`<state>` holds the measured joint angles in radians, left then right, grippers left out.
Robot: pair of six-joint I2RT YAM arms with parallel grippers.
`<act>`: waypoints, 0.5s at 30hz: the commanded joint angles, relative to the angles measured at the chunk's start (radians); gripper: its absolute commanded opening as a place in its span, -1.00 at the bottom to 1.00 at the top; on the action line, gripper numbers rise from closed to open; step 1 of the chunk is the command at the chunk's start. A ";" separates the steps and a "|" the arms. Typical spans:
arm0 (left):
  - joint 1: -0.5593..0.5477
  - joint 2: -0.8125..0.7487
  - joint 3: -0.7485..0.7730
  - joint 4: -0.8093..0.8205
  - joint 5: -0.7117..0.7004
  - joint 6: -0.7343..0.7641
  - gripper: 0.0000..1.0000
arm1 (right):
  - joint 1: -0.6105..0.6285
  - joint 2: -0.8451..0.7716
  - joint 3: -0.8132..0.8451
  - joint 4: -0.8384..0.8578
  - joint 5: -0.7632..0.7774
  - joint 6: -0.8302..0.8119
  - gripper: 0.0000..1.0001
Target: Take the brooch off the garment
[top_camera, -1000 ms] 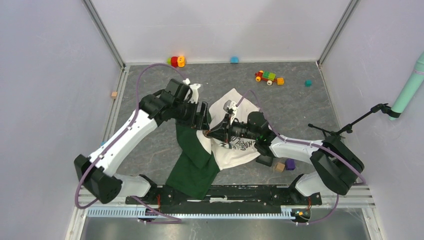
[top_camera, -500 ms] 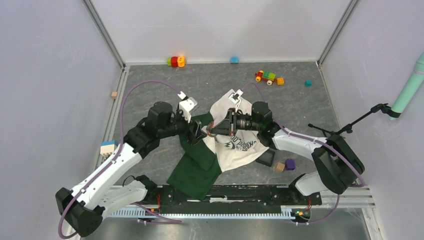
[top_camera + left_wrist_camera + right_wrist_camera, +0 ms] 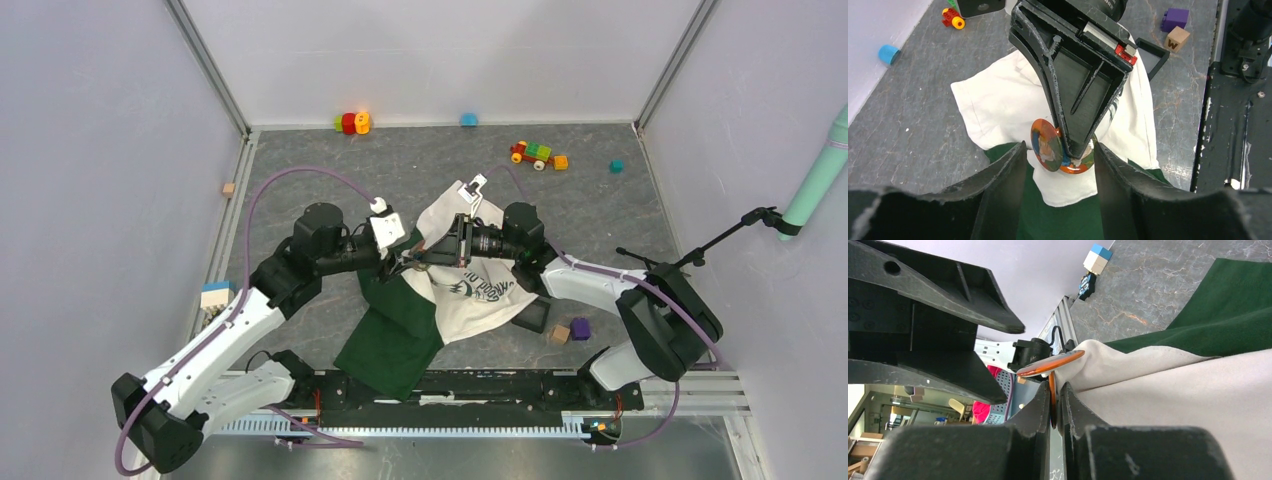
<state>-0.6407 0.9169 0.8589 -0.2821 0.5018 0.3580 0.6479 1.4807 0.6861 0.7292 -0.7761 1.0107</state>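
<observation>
Right claw [image 3: 1053, 412] clamps the round orange-rimmed metal brooch [image 3: 1048, 145] on the green-and-cream cloth shirt [image 3: 998, 107]. Left claw [image 3: 1058, 152], spread apart, straddles it.

Over the garment's [image 3: 470, 292] middle, the right gripper [image 3: 1076, 150], pinching the brooch [image 3: 1047, 145], fills the gap between the left gripper's [image 3: 1059, 148] spread fingers (little passage there). Just right of the garment stand a black frame [image 3: 530, 318], a tan cube [image 3: 558, 333] and a purple block [image 3: 580, 328]. Left of it the table [image 3: 300, 180] lies open.
</observation>
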 commanded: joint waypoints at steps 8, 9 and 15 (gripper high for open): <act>-0.007 0.073 0.081 0.010 -0.016 0.078 -0.49 | 0.019 0.007 0.044 0.102 -0.034 0.042 -1.00; -0.007 0.071 0.081 -0.001 -0.030 0.080 -0.64 | 0.019 0.007 0.043 0.101 -0.035 0.039 -1.00; -0.007 0.053 0.067 -0.059 -0.009 0.106 -0.63 | 0.019 0.002 0.045 0.082 -0.037 0.025 -1.00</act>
<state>-0.6434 0.9886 0.8993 -0.3107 0.4889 0.4149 0.6613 1.4879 0.6861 0.7551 -0.7860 1.0351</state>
